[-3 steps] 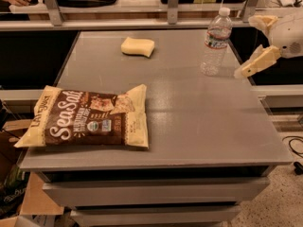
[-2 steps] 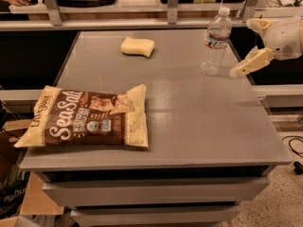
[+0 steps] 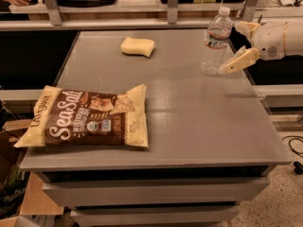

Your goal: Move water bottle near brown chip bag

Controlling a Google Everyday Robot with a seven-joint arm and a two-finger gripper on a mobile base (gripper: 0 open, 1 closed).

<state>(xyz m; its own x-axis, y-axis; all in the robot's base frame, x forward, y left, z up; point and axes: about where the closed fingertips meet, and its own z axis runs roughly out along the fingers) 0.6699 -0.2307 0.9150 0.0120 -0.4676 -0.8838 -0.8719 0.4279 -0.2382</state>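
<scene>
Your gripper (image 3: 240, 43) hangs at the worktop's (image 3: 199, 122) right edge, fingers spread wide and empty, just beside the upright water bottle (image 3: 216, 42) near the far right corner; the yellow sponge (image 3: 137, 47) lies by the far edge; the brown chip bag (image 3: 86, 117) lies at the near left corner.

Gripper (image 3: 233, 48) at the far right edge of the table (image 3: 203, 126), fingers spread, just beside the upright water bottle (image 3: 216, 41). Open grey tabletop runs diagonally from the bottle to the brown chip bag (image 3: 90, 119), which lies flat at front left. The sponge (image 3: 138, 46) sits far centre, off that diagonal. Bare surface right of the bag and along the front edge. Metal uprights (image 3: 173, 4) close off the far side.
</scene>
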